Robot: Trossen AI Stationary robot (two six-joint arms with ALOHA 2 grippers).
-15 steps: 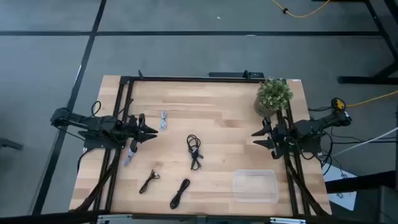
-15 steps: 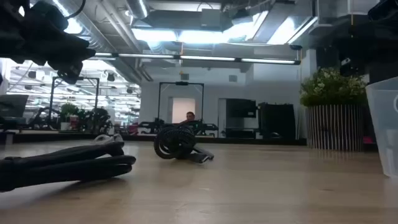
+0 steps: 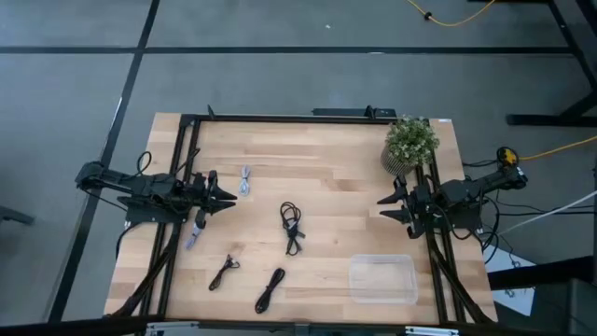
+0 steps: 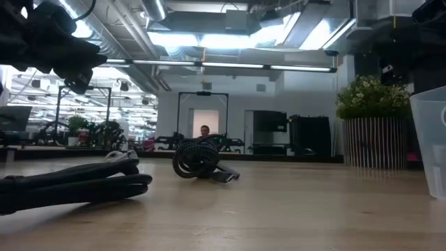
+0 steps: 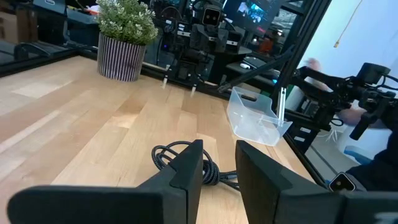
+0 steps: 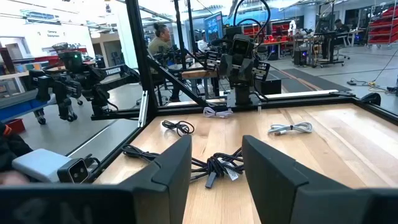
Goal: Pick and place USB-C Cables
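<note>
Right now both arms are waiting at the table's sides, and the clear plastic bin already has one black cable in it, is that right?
Not quite. The high view shows the clear plastic bin holding nothing; the black cables all lie on the table. The arms do wait at the sides, left hand and right hand.

You are looking at a wooden counter (image 3: 326, 159) carrying a potted plant (image 3: 409, 143) at its far right corner and a clear bin (image 3: 382, 278) sitting near its front right edge, well apart from the plant.
</note>
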